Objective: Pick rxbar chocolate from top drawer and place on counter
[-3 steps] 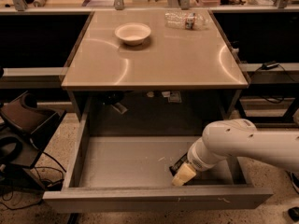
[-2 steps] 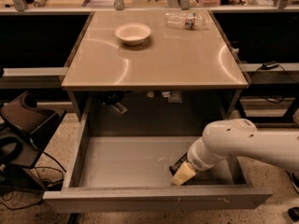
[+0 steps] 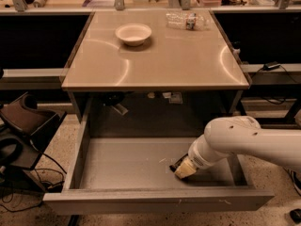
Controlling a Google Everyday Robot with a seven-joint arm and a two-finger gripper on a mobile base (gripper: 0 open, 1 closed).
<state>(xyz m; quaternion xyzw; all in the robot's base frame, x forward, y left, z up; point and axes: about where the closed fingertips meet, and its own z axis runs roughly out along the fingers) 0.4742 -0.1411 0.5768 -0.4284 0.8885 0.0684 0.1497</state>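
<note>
The top drawer [image 3: 127, 161] is pulled open below the counter [image 3: 155, 55]. My white arm reaches in from the right. My gripper [image 3: 182, 169] is down on the drawer floor at the right front. A small dark corner of the rxbar chocolate [image 3: 175, 164] shows at the gripper's tip, against the floor. The rest of the bar is hidden by the gripper.
A white bowl [image 3: 133, 33] and a clear plastic bottle [image 3: 186, 19] lie on the counter's far half. A chair and cables [image 3: 19, 135] sit on the floor to the left. The drawer's front wall [image 3: 155, 201] is just ahead of the gripper.
</note>
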